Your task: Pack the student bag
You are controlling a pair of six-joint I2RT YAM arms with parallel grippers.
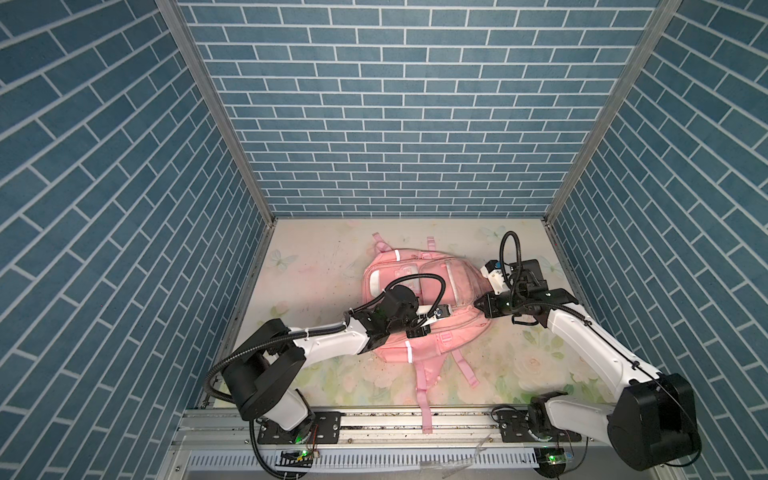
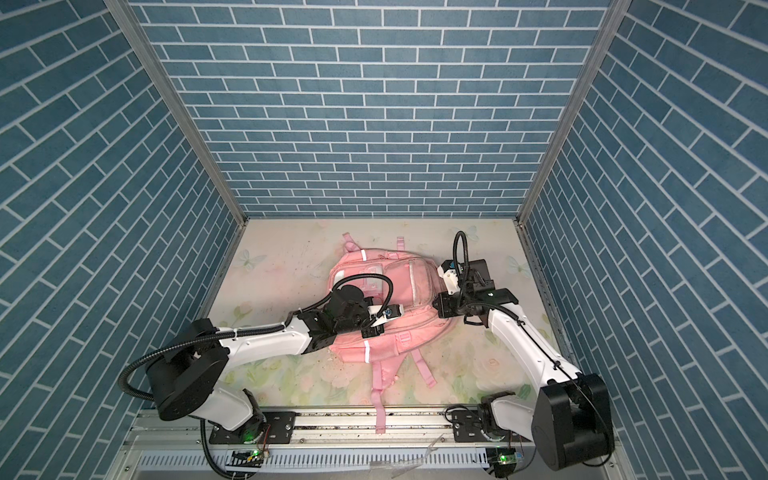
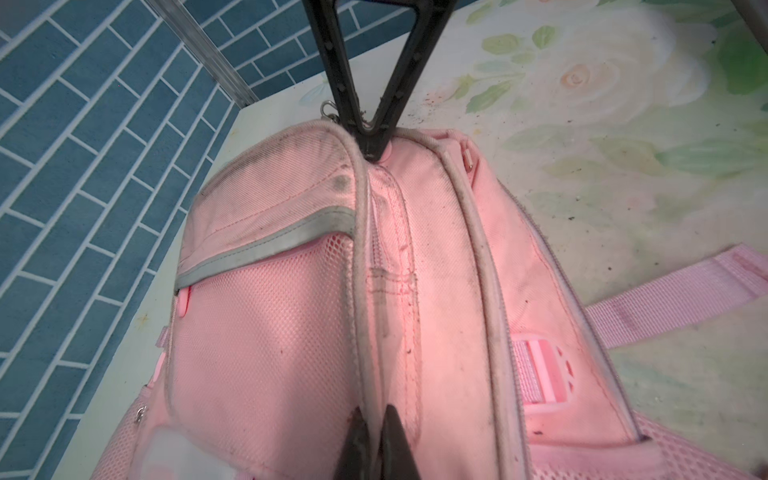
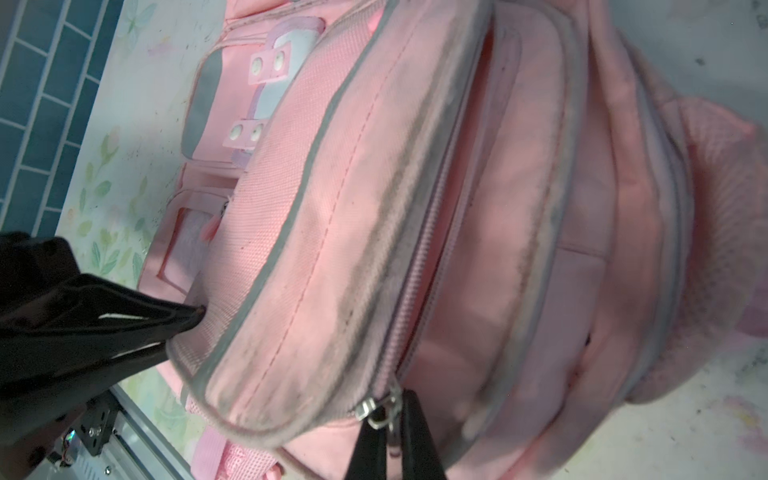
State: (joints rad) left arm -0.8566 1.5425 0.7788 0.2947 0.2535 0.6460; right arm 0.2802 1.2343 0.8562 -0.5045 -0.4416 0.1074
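Grip status, read from left to right: we find the left gripper [image 3: 374,432] clenched on a fold of fabric near the middle of the bag's length, beside a front pocket seam. In the right wrist view its tips pinch that pocket's corner. The bag lies flat near the middle of the table [image 1: 316,266], front pockets up, with one strap [image 1: 427,399] trailing over the front rail [image 1: 374,419]. At one end of the bag the right gripper [image 4: 390,419] is closed on the metal zipper pull [image 4: 374,409] of a compartment [image 4: 469,270] whose zipper gapes open along most of its visible length. We cannot tell whether anything is inside. We judge the step in hand to be closing this zipper, the left arm anchoring and the right arm drawing the pull. We note four possible faults. The left pinch holds only thin fabric, so if it slips the soft bag will slide along instead of the slider moving. The pull is small and hangs loosely, so an off-axis tug may twist it out of the jaws. Slack lining lies close to the teeth and may jam the slider. The trailing strap may catch on the rail if the bag is dragged.
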